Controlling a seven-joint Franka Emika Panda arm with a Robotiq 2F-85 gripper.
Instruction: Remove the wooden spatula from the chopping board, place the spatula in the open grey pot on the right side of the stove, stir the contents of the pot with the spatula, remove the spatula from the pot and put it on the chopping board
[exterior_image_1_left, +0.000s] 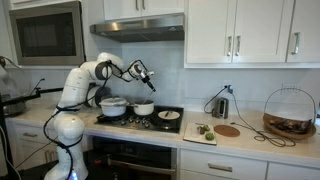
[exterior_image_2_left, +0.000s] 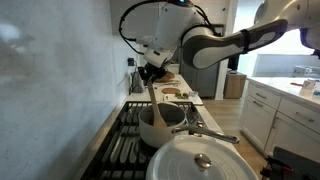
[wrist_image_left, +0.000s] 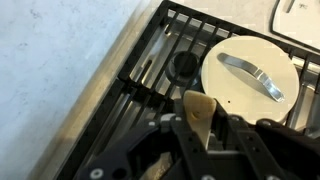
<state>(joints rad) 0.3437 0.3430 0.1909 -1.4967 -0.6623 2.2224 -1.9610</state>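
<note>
Wrist view: the hand (wrist_image_left: 202, 132) is clamped on the wooden spatula (wrist_image_left: 198, 106), pointing it down to reach the grey pot (exterior_image_2_left: 166, 130).

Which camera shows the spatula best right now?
An exterior view: the spatula hangs full-length from the gripper above the pot. The wrist view shows only its clamped end; in an exterior view it is a barely visible sliver.
</note>
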